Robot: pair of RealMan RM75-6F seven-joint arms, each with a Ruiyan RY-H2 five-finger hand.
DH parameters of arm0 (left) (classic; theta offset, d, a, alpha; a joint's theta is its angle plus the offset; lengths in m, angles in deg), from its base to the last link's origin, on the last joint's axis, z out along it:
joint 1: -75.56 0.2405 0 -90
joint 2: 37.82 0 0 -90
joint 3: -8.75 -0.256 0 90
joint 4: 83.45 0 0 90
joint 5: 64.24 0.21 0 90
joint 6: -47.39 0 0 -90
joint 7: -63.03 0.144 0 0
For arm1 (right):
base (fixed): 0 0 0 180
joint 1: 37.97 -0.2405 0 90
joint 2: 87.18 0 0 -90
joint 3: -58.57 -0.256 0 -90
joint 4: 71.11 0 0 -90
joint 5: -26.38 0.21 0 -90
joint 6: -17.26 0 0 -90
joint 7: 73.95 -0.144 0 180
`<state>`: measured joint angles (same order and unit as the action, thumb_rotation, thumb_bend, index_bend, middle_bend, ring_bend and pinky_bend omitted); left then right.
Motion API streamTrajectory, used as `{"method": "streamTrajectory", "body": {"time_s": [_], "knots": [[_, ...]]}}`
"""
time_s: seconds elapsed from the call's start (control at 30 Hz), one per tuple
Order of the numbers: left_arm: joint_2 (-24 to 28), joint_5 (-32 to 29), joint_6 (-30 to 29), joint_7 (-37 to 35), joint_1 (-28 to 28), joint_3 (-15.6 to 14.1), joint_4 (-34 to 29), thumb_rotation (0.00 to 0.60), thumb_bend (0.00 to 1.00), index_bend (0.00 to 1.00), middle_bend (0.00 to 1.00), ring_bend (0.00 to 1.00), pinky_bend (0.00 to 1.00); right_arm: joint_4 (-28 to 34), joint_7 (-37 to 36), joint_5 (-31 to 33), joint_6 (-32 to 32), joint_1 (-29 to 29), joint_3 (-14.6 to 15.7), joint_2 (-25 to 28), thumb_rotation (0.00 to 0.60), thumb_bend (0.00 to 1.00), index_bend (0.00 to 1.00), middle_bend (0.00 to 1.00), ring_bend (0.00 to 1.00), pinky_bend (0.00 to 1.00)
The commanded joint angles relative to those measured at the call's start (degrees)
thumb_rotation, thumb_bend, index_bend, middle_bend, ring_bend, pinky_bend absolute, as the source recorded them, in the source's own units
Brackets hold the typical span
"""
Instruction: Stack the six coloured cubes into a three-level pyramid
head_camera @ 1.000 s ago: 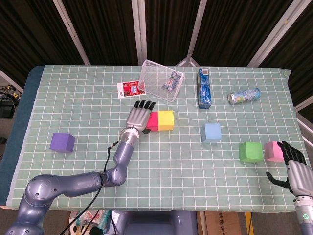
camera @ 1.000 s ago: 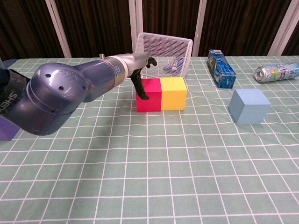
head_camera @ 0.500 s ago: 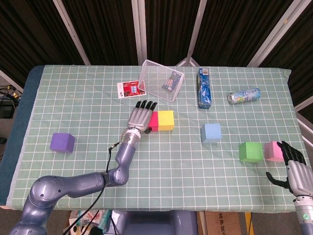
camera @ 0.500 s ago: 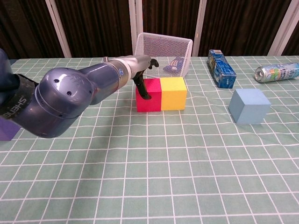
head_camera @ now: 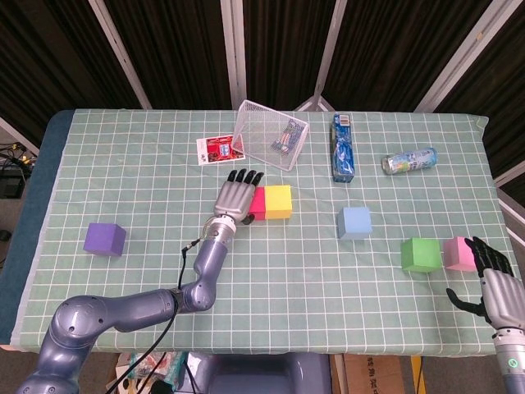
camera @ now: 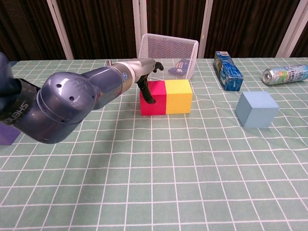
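Two cubes sit joined, red cube (head_camera: 257,203) touching yellow cube (head_camera: 279,202); our left hand (head_camera: 235,194) rests on red with fingers loosely spread, grasping nothing. Purple (head_camera: 104,238), blue (head_camera: 355,222), green (head_camera: 420,254) and pink (head_camera: 459,254) cubes lie scattered; our right hand (head_camera: 492,275) idles empty, fingers apart.

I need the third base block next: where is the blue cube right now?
In the head view the blue cube sits alone right of centre, between the yellow cube and the green cube, below the blue carton.

Checked tablecloth (head_camera: 123,164), six cubes (head_camera: 278,202), basket (head_camera: 271,135)
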<state>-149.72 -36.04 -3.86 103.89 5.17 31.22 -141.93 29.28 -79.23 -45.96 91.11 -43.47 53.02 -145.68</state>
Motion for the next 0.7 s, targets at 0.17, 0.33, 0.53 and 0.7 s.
{"method": "streamTrajectory", "body": {"time_s": [0.17,0.33,0.53,0.7], "knots": [[-0.08,0.18,0.09,0.02,-0.04,0.21,0.19,0.600,0.34,0.00,0.05,0.00,0.02,0.02,-0.01,-0.02,-0.04,-0.03,0.01,0.03,0.600,0.30,0.00,0.00,0.00,0.00],[-0.20,0.26,0.21,0.05,-0.07,0.32,0.40,0.600,0.34,0.00,0.05,0.00,0.02,0.01,0.05,0.00,-0.01,-0.02,0.01,0.02,0.600,0.30,0.00,0.00,0.00,0.00],[-0.35,0.28,0.39,0.09,-0.05,0.40,0.78,0.600,0.34,0.00,0.05,0.00,0.02,0.05,0.13,0.10,-0.10,-0.05,0.02,0.04,0.600,0.30,0.00,0.00,0.00,0.00],[-0.49,0.26,0.59,0.15,0.01,0.38,1.08,0.600,0.34,0.00,0.05,0.00,0.02,0.14,0.18,0.21,-0.20,-0.07,0.03,0.10,0.600,0.30,0.00,0.00,0.00,0.00]]}}
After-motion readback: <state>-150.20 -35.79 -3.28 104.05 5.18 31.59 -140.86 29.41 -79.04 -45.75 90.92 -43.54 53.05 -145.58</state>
